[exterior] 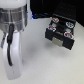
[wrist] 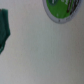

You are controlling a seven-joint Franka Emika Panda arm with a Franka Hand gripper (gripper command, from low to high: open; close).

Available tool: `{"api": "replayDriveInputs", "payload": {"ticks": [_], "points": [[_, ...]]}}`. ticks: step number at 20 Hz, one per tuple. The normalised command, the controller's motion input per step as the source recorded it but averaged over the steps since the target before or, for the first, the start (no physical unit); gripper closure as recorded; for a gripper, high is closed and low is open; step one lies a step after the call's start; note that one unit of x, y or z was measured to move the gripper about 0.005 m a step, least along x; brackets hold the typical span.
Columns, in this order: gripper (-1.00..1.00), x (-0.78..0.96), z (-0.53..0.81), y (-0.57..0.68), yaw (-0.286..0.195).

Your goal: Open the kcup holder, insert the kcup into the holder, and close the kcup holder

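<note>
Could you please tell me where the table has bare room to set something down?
The white table is bare between the arm and the kcup holder, and in front of the holder. It is crowded at the holder, upper on the exterior view's right. The wrist view shows the kcup beside bare surface.

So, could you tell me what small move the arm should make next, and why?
Probably shift the arm sideways until the wrist is centred over the kcup. In the wrist view its green top is cut by the frame edge and nothing grips it, while the drawer of the holder seems shut.
</note>
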Motion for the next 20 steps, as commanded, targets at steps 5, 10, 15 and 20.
{"api": "replayDriveInputs", "payload": {"ticks": [5, 10, 15, 20], "points": [[-1.0, 0.12, -0.13, -0.27, -0.121], [-1.0, 0.06, -0.05, -0.1, -0.041], [-1.0, -0.06, -0.08, -0.01, 0.002], [-1.0, -0.19, -0.26, 0.0, 0.0]]}}
